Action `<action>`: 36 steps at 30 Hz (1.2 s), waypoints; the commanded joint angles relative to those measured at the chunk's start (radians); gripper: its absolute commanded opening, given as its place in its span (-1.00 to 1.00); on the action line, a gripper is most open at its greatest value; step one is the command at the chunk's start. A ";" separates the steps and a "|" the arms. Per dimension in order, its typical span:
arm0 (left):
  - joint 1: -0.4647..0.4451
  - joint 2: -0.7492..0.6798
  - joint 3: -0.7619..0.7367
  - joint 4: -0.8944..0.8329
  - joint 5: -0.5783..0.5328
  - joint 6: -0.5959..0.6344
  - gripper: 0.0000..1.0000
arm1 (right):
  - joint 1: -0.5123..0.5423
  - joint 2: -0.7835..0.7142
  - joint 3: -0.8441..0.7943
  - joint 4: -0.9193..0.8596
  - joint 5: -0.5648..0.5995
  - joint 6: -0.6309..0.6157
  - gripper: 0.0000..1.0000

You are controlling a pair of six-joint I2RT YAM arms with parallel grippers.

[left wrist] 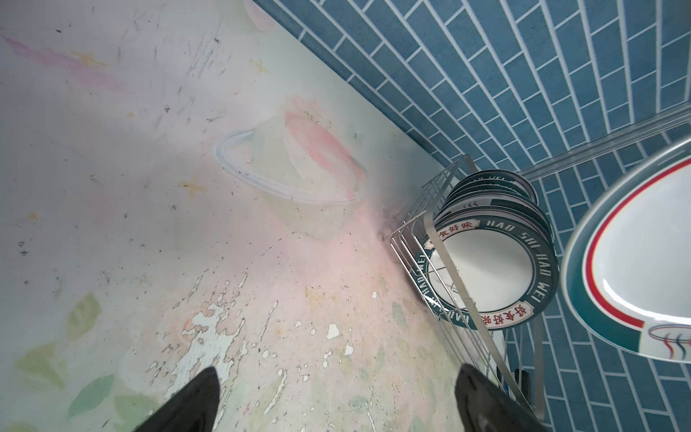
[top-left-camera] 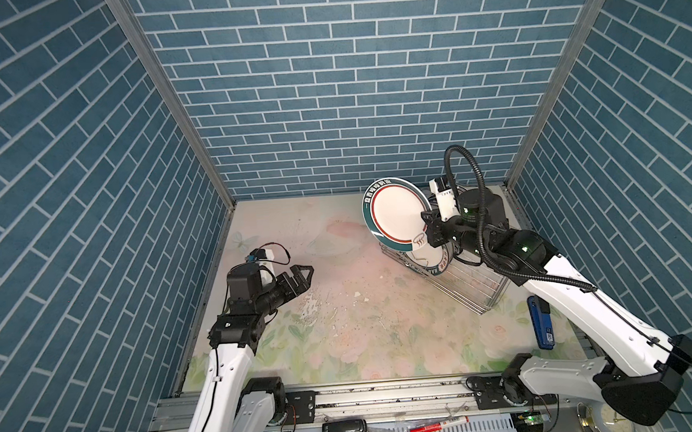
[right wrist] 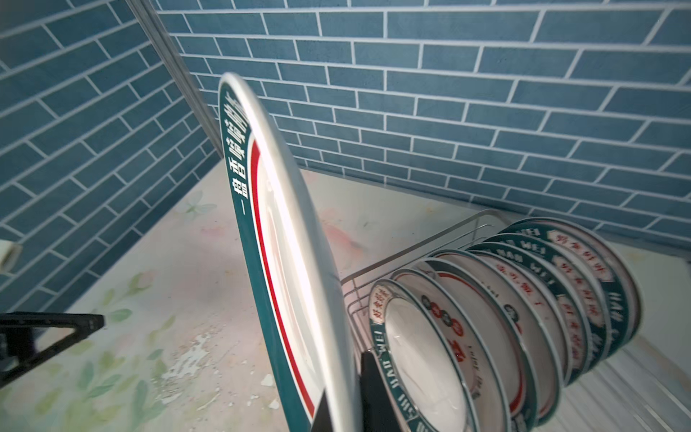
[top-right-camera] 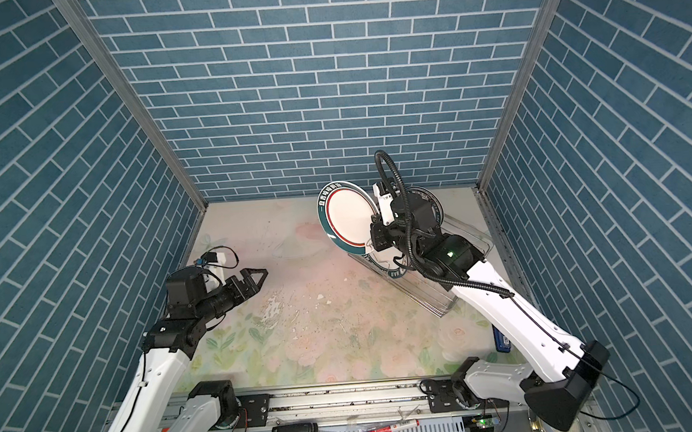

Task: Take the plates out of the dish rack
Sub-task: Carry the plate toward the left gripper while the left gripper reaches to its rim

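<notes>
My right gripper (top-left-camera: pixel 428 224) (top-right-camera: pixel 377 235) (right wrist: pixel 344 389) is shut on the rim of a white plate (top-left-camera: pixel 396 215) (top-right-camera: pixel 349 221) (right wrist: pixel 284 243) with a dark green lettered border and a red ring. It holds the plate on edge, lifted above the near-left end of the dish rack (top-left-camera: pixel 481 295) (top-right-camera: pixel 439 298) (right wrist: pixel 411 250). Several more plates (top-left-camera: pixel 426 258) (left wrist: pixel 490 269) (right wrist: pixel 486 318) stand upright in the rack's slots. My left gripper (top-left-camera: pixel 308 273) (top-right-camera: pixel 263 274) (left wrist: pixel 336 377) hovers open over the table at the left, empty, its tips towards the rack.
The rack sits at the back right, close to the rear brick wall (top-left-camera: pixel 348 100) and the right wall. A blue device (top-left-camera: pixel 540 322) lies by the right arm. The flowered table surface (top-left-camera: pixel 344 329) spreads between the arms. A red marker (top-left-camera: pixel 438 426) lies on the front rail.
</notes>
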 commanded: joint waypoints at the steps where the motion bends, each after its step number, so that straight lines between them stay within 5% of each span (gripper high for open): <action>1: 0.002 -0.025 -0.034 0.090 0.045 -0.019 0.99 | -0.046 0.007 -0.057 0.180 -0.276 0.246 -1.00; 7: 0.002 -0.046 -0.060 0.165 0.071 -0.054 0.99 | -0.062 0.080 -0.137 0.356 -0.429 0.430 -1.00; 21: 0.002 0.012 -0.090 0.293 0.134 -0.106 0.99 | -0.055 0.275 -0.249 0.671 -0.558 0.708 -1.00; 36: -0.003 0.123 -0.114 0.465 0.187 -0.144 0.94 | 0.042 0.436 -0.240 0.799 -0.591 0.799 -1.00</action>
